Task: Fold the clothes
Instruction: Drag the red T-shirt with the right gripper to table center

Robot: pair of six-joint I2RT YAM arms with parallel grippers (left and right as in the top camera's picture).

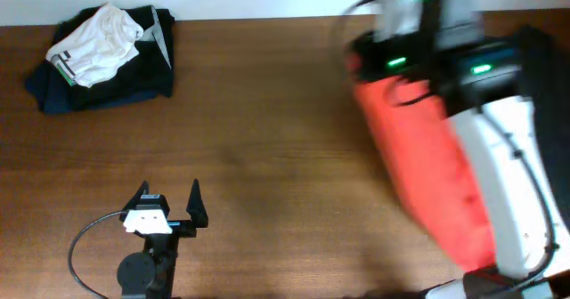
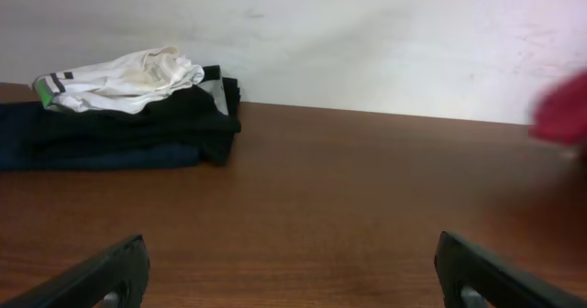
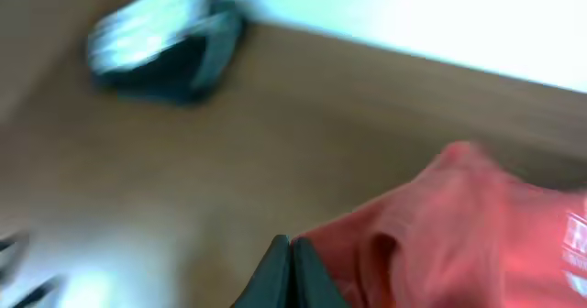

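Red-orange T-shirt [image 1: 427,165] swings through the air over the right side of the table [image 1: 267,157] — the right end effector [image 3: 292,248] clenched shut at its edge, any pinch lost in blur — while the left end effector [image 1: 169,201] gapes wide, grasping nothing.

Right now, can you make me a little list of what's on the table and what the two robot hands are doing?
table: brown wood
shirt: red, swinging in the air over the right side
pile: white, black and navy clothes, far left corner
left gripper: open, empty, low over the table
right gripper: shut on shirt edge, view blurred
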